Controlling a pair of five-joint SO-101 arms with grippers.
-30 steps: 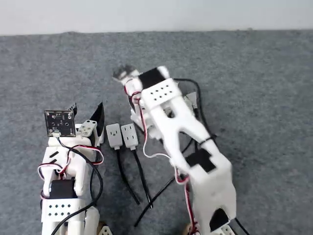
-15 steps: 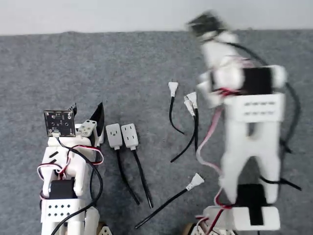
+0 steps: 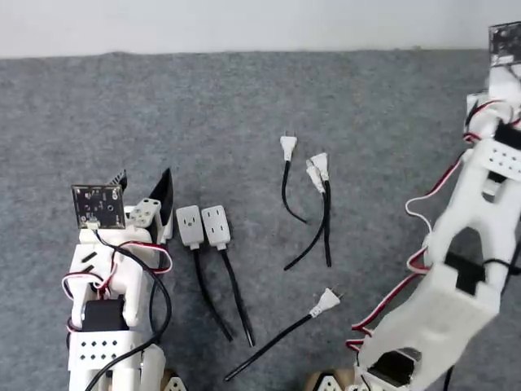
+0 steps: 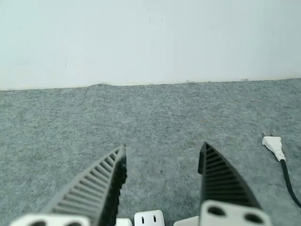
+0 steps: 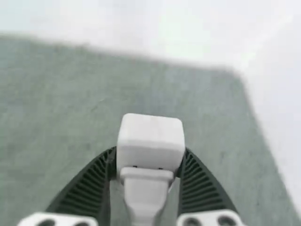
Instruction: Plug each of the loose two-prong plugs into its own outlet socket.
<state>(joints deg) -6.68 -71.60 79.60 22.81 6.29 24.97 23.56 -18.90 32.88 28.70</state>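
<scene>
Two white outlet sockets (image 3: 203, 226) lie side by side on the grey carpet, their black cords trailing toward the front. My left gripper (image 3: 145, 181) stands open just left of them, and the sockets (image 4: 149, 218) sit just below its fingers (image 4: 108, 181). Several loose white two-prong plugs lie to the right: one plug (image 3: 288, 147), a pair (image 3: 317, 168), and a nearer plug (image 3: 326, 302). One plug (image 4: 272, 142) shows at the left wrist view's edge. My right arm (image 3: 456, 269) stretches to the far right corner. My right gripper (image 5: 149, 157) is shut on a white socket block (image 5: 150, 134) that seems joined to a plug body (image 5: 146, 188).
The grey carpet (image 3: 391, 122) ends at a white wall (image 3: 244, 24) along the back. Black cords (image 3: 269, 342) run across the carpet between the two arms. In the right wrist view the carpet meets a wall corner (image 5: 240, 75).
My right arm has swung from above the sockets at the centre, past the back, to the far right, uncovering the plugs. The left arm has not moved.
</scene>
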